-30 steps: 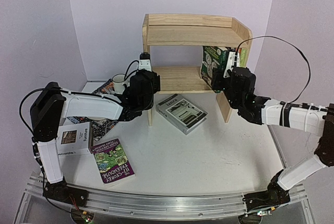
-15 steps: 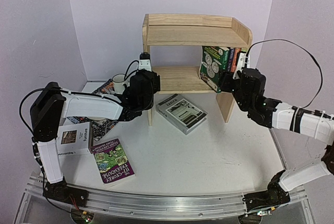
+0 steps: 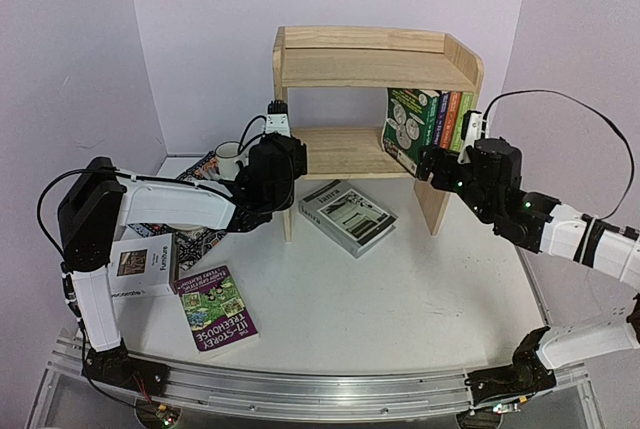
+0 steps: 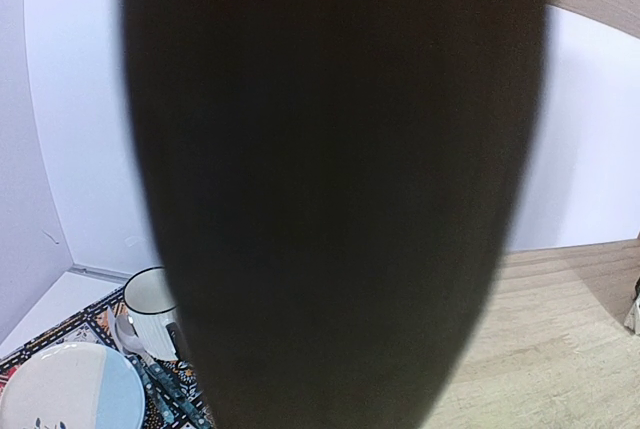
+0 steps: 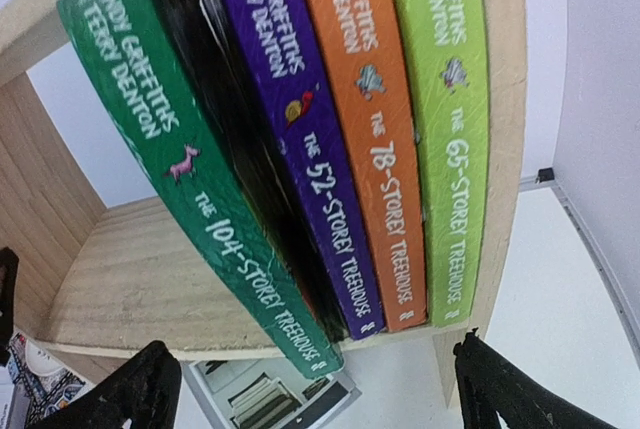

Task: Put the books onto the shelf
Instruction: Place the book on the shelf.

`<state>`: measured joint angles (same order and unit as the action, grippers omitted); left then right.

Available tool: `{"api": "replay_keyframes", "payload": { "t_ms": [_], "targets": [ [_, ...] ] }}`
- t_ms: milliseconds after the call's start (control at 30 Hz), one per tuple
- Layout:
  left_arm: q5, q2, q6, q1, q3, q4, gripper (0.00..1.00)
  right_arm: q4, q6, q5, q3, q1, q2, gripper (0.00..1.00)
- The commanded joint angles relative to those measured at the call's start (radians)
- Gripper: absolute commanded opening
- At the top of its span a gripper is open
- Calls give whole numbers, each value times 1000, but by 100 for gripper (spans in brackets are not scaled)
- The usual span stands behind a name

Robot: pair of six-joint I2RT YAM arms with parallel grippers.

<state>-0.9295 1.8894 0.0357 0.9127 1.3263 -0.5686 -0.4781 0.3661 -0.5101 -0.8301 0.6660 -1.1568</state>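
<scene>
Overhead, the shelf (image 3: 370,69) is standing at the back of the surface (image 3: 420,299), and a row of Treehouse books (image 3: 428,121) is standing at the right end of its lower tier, against the side panel. Your right hand (image 3: 437,164) is hanging just in front of that row, apart from it. Your left hand (image 3: 277,154) is sitting at the shelf's left side panel, and you cannot tell from here whether it is gripping anything. Three more are lying flat on the surface: the grey-white book (image 3: 348,217) in front of the shelf, the purple book (image 3: 217,311) near the front left, and the white book (image 3: 140,267) just beside it. From the left wrist, a dark blurred shape is filling most of the view and hiding that hand's state; a mug (image 4: 150,309) and a plate (image 4: 60,394) are showing at the lower left. From the right wrist, your right hand (image 5: 320,394) is gaping wide with nothing between its fingers (image 5: 140,394), facing the green spine (image 5: 200,199), purple spine (image 5: 310,149), orange spine (image 5: 375,139) and light green spine (image 5: 440,119), all leaning together.
</scene>
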Motion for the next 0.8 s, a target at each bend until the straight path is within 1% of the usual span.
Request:
{"api": "replay_keyframes", "payload": {
  "t_ms": [0,167,300,400,567,700,733,767],
  "targets": [
    [-109,-92,19,-18,-18,6,7,104,101,46,-39,-2,13,95],
    [-109,-96,19,-18,-22,7,8,108,139,36,-27,-2,48,91],
    [-108,-98,22,-18,-25,6,8,150,179,32,-62,-4,54,79],
    [-106,-99,24,-19,-25,6,8,213,192,39,-113,-10,34,75],
    [-103,-102,27,-18,-27,6,8,237,175,66,-154,-15,29,61],
    [-103,-109,29,-18,-33,6,8,243,150,81,-185,-17,12,45],
    [-104,-110,27,-18,-34,7,8,243,145,84,-192,-17,4,42],
    [-106,-110,26,-18,-34,7,8,243,138,94,-204,-17,-6,41]
  ]
}}
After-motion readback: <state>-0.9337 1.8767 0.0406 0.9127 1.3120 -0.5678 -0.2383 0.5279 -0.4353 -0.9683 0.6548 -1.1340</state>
